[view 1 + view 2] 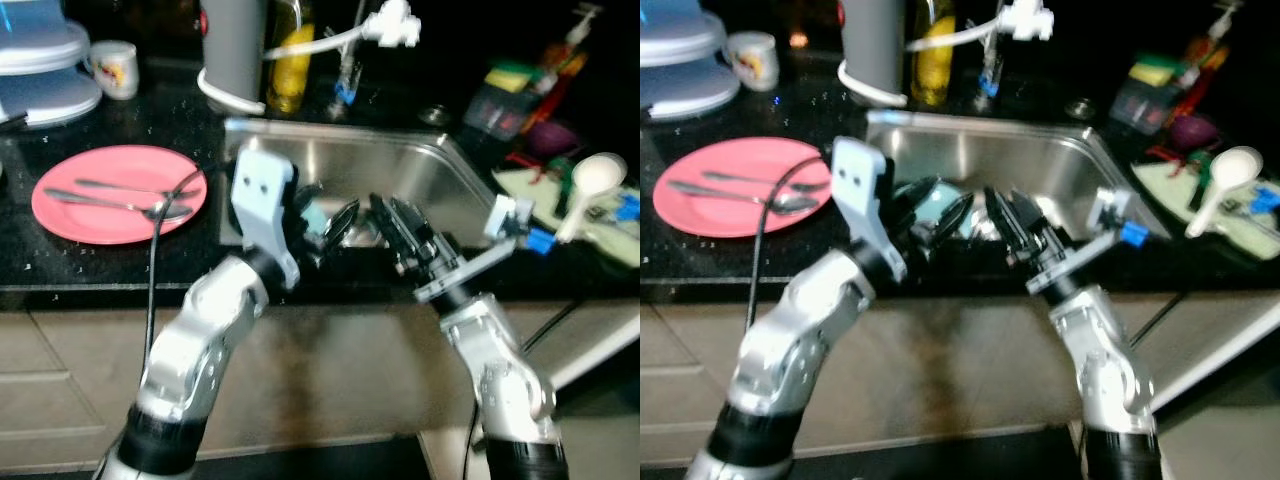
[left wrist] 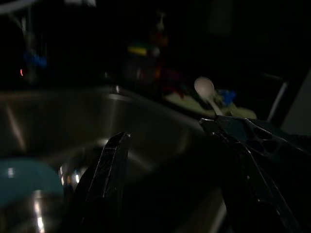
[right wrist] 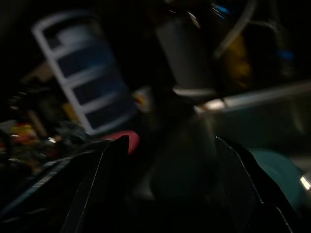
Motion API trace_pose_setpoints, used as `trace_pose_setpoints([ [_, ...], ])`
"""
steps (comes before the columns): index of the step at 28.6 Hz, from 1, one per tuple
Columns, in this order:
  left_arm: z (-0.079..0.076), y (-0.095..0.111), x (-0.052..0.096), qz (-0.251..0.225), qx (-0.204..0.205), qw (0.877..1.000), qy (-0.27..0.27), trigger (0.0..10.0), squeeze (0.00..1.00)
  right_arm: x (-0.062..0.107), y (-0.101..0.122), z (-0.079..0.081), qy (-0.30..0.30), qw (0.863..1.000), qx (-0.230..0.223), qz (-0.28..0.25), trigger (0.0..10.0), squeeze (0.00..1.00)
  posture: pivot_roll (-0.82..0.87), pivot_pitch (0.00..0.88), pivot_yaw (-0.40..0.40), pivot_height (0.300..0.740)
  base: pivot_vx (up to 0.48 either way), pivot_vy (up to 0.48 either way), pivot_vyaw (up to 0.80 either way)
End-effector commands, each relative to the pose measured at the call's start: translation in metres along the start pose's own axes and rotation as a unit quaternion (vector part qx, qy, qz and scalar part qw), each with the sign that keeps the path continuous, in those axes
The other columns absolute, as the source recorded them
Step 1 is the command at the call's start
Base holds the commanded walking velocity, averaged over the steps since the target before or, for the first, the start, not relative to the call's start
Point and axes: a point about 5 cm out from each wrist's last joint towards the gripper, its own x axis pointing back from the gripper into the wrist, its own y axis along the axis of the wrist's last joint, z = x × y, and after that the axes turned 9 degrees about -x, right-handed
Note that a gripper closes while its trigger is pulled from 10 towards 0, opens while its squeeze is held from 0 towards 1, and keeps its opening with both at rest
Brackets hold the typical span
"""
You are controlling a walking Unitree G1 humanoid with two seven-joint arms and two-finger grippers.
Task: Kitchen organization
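both grippers hang over the front part of the steel sink [image 1: 400,165]. the left gripper [image 1: 325,222] has its two black fingers spread apart and holds nothing. the right gripper [image 1: 395,225] is spread wide too, with nothing in it. down in the sink, under the fingers, sits a teal bowl [image 2: 19,177] next to something shiny and metal, too dark to name. on the black counter, to the robot's left, a pink plate [image 1: 75,215] holds a fork and a spoon [image 1: 120,200]. a white ladle [image 1: 590,185] lies on the counter to the robot's right.

i think the bowl is what it wants next. the two grippers are very close, so they could bump each other. the bowl looks smooth and could slip and bang the sink.
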Motion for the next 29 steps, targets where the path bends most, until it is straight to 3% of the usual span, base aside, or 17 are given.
trace_pose_setpoints([
  [1, 0.002, -0.008, 0.005, 0.016, -0.004, 1.0, 0.005, 10.0, 0.0, 0.006, -0.007, -0.008, -0.019, 1.0, -0.004, 0.013, 10.0, 0.0, 0.16, 0.0, -0.18, 0.74, -0.285, 0.0, 0.0],
  [5, 0.003, -0.021, 0.015, 0.04, 0.007, 0.999, 0.014, 10.0, 0.0, 0.021, -0.018, -0.024, -0.069, 0.996, 0.029, 0.044, 10.0, 0.0, 0.15, 0.0, -0.177, 0.74, -0.276, 0.0, 0.0],
  [7, 0.003, -0.038, 0.028, 0.069, 0.007, 0.997, 0.025, 10.0, 0.0, 0.038, -0.026, -0.042, -0.142, 0.987, 0.056, 0.055, 10.0, 0.0, 0.15, 0.006, -0.176, 0.74, -0.131, 0.0, 0.0],
  [10, 0.005, -0.052, 0.042, 0.092, 0.006, 0.995, 0.042, 10.0, 0.0, 0.046, -0.027, -0.048, -0.178, 0.981, 0.06, 0.048, 10.0, 0.0, 0.15, 0.007, -0.174, 0.74, 0.0, 0.0, 0.0],
  [15, 0.001, -0.067, 0.06, 0.118, 0.006, 0.992, 0.054, 10.0, 0.0, 0.051, -0.027, -0.047, -0.182, 0.98, 0.063, 0.048, 10.0, 0.0, 0.14, 0.012, -0.171, 0.74, 0.0, 0.0, 0.0],
  [18, 0.001, -0.076, 0.071, 0.137, -0.016, 0.988, 0.068, 10.0, 0.0, 0.054, -0.027, -0.049, -0.19, 0.978, 0.074, 0.054, 10.0, 0.0, 0.13, 0.015, -0.17, 0.74, 0.0, 0.0, 0.0],
  [21, 0.001, -0.079, 0.075, 0.141, -0.014, 0.987, 0.074, 10.0, 0.0, 0.054, -0.028, -0.05, -0.192, 0.976, 0.083, 0.056, 10.0, 0.0, 0.13, 0.019, -0.17, 0.74, 0.0, 0.0, 0.0],
  [24, 0.002, -0.095, 0.09, 0.174, -0.004, 0.98, 0.094, 10.0, 0.0, 0.055, -0.032, -0.055, -0.219, 0.965, 0.12, 0.076, 10.0, 0.0, 0.11, 0.026, -0.166, 0.74, 0.0, 0.0, 0.0],
  [26, 0.005, -0.1, 0.093, 0.18, 0.011, 0.977, 0.111, 10.0, 0.0, 0.056, -0.031, -0.06, -0.241, 0.957, 0.138, 0.08, 10.0, 0.0, 0.11, 0.027, -0.165, 0.74, 0.0, 0.0, 0.0],
  [29, 0.011, -0.105, 0.095, 0.186, -0.002, 0.974, 0.133, 10.0, 0.0, 0.059, -0.027, -0.068, -0.274, 0.948, 0.146, 0.073, 10.0, 0.0, 0.11, 0.02, -0.167, 0.74, 0.0, 0.0, 0.0],
])
